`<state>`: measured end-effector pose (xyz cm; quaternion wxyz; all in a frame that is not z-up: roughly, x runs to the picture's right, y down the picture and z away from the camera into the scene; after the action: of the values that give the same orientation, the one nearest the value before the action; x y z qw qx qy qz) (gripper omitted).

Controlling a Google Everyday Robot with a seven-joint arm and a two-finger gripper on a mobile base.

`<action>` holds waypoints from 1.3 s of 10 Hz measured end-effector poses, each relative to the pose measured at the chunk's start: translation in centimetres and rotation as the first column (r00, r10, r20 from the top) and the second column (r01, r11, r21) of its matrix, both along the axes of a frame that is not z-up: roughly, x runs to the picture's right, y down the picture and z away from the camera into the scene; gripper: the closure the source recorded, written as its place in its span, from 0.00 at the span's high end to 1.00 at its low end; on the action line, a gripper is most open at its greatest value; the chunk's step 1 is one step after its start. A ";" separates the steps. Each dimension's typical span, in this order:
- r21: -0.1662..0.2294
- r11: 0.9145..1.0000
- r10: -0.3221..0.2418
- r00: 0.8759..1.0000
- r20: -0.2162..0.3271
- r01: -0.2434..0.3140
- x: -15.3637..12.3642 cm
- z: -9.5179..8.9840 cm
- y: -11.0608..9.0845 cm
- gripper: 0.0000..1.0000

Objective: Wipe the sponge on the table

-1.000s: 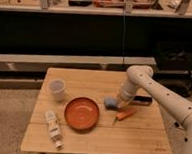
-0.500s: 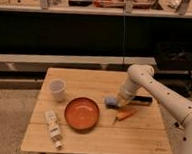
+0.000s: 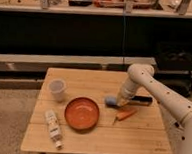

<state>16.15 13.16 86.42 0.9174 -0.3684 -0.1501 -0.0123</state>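
The light-blue sponge (image 3: 110, 100) lies on the light wood table (image 3: 100, 137), just right of the orange bowl (image 3: 81, 113). My gripper (image 3: 119, 101) is down at the sponge's right end, touching or covering it. The white arm reaches in from the right. An orange carrot-shaped thing (image 3: 125, 115) lies just in front of the gripper, and a black bar (image 3: 140, 99) lies right behind it.
A clear plastic cup (image 3: 57, 90) stands at the table's left rear. A white bottle (image 3: 53, 128) lies on its side near the front left. A long grey bench (image 3: 65, 61) runs behind the table, with a cluttered shelf above.
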 end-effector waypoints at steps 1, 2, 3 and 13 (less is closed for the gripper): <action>-0.001 1.000 0.008 1.000 -0.006 -0.008 -0.2 0.1 -0.1 0.00; -0.003 1.000 0.016 1.000 -0.011 -0.016 -0.3 0.2 -0.1 0.00; -0.005 1.000 0.027 0.999 -0.020 -0.027 -0.3 0.2 -0.2 0.00; -0.044 0.983 0.169 0.977 -0.131 -0.176 -0.4 0.9 -0.6 0.00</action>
<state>15.73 12.58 87.31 0.9121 -0.3792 -0.1234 0.0949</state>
